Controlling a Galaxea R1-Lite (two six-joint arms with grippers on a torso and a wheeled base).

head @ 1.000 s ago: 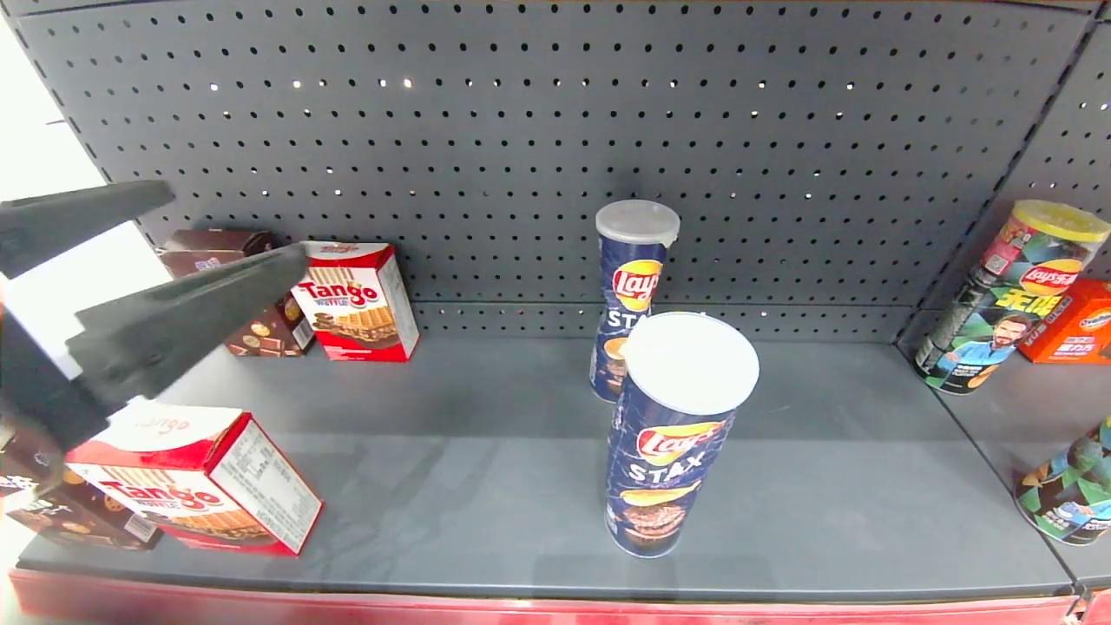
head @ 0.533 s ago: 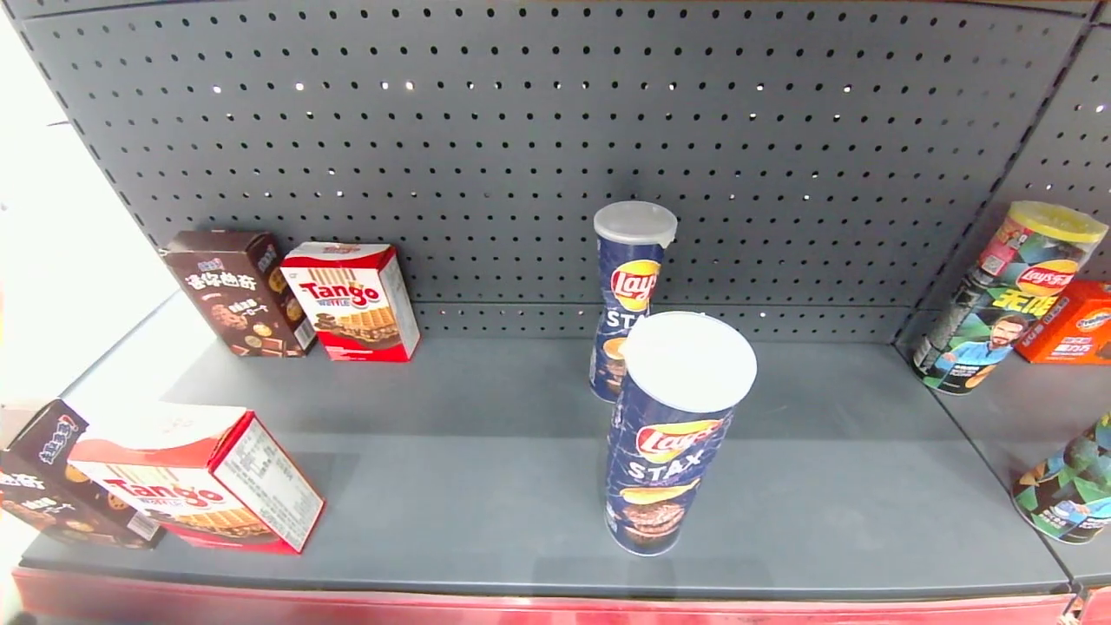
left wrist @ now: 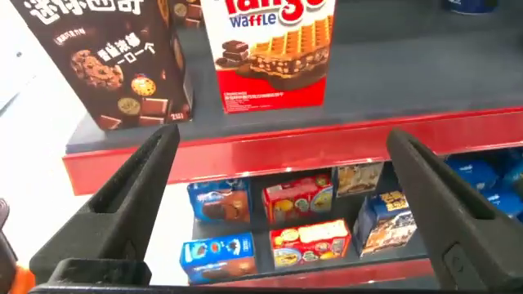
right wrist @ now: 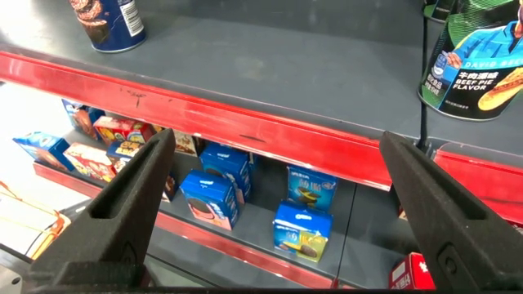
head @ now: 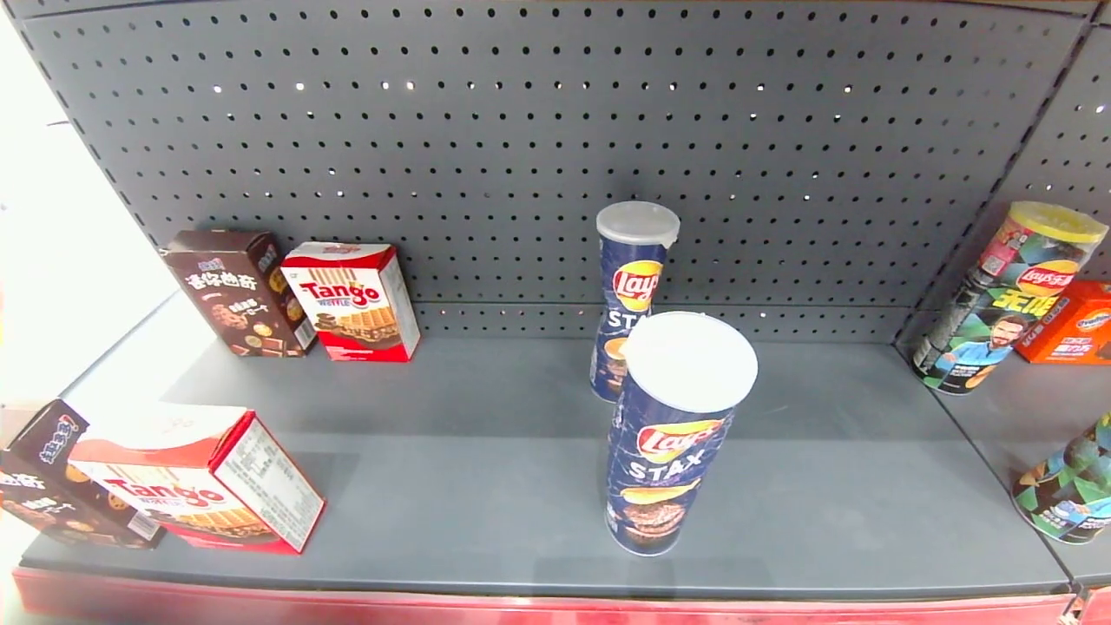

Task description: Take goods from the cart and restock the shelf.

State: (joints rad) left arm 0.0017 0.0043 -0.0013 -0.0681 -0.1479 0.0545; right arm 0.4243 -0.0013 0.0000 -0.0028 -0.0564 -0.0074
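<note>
A red wafer box (left wrist: 274, 49) and brown cookie box (left wrist: 114, 69) stand upright, side by side. Both sit beyond the left gripper's (left wrist: 283, 137) jaws.

Grey shelf (head: 486, 469), navy can (head: 668, 451), red box (head: 200, 486)

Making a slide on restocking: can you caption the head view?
Grey shelf with front chip can and rear chip can upright, red wafer box front-left.

It is a shop: a grey pegboard shelf (head: 486, 469) carries chip cans (head: 673, 434) and wafer boxes (head: 356, 299), with biscuit packs (left wrist: 298, 200) beyond the left claw (left wrist: 282, 143).
</note>
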